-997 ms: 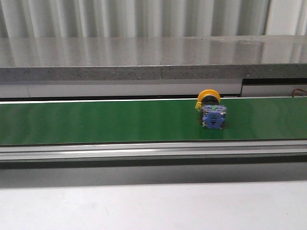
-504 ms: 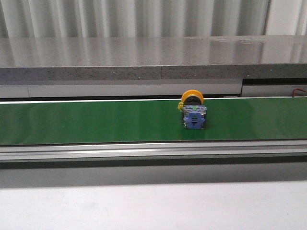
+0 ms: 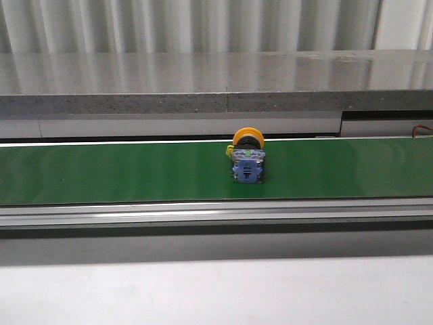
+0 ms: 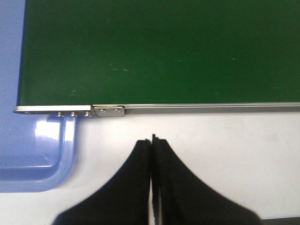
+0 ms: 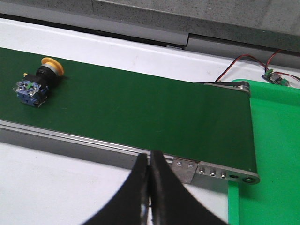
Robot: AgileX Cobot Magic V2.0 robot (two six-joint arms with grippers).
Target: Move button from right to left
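Note:
The button (image 3: pixel 247 161) lies on its side on the green belt (image 3: pixel 101 172), a little right of the belt's middle in the front view, yellow-orange cap to the back, blue-and-grey base toward me. It also shows in the right wrist view (image 5: pixel 38 83), far from my right gripper (image 5: pixel 149 154), which is shut and empty over the belt's near rail. My left gripper (image 4: pixel 152 139) is shut and empty over the white table beside the belt's left end. Neither gripper shows in the front view.
A blue tray (image 4: pixel 28 154) sits under the belt's left end. A green tray (image 5: pixel 267 154) sits under the belt's right end, with a small circuit board and wires (image 5: pixel 276 77) behind it. A grey ledge (image 3: pixel 216 84) runs behind the belt.
The button has travelled left along the belt, from right of centre toward the middle. Its pose stays the same.

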